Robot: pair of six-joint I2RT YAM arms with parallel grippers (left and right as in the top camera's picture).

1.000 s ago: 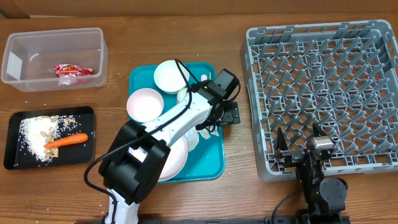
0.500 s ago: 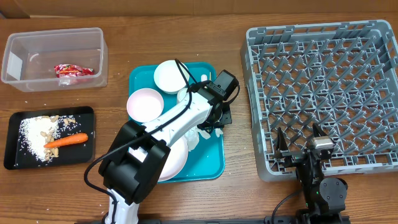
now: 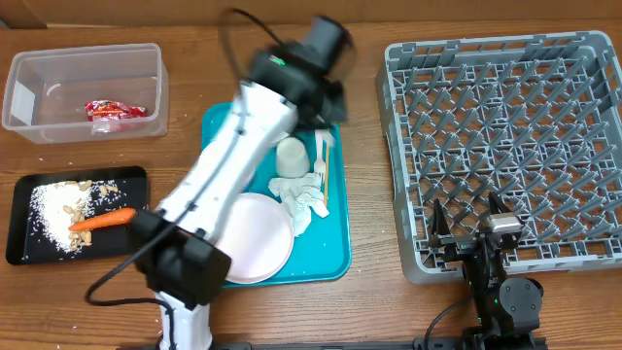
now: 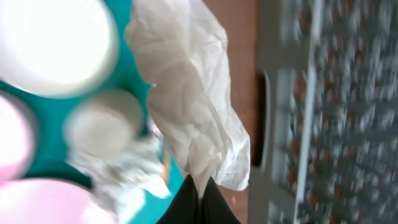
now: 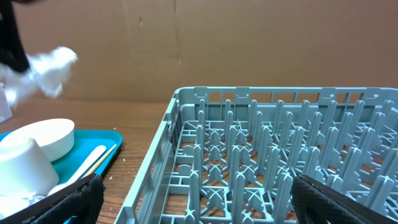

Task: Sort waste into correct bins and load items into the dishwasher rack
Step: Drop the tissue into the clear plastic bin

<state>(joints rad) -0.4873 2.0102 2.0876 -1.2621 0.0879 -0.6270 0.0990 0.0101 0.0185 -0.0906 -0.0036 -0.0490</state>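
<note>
From above, the left arm looks blurry and reaches high over the teal tray. A plate, a cup and some crumpled napkins lie on that tray. The wrapper sits in the clear tub. The carrot lies on the black tray. The right gripper is wide open and holds nothing, by the front edge of the grey rack.

From the left wrist, the left gripper is closed tight, pinching a white napkin in the air.

From the right wrist, that napkin floats up high on the left.
</note>
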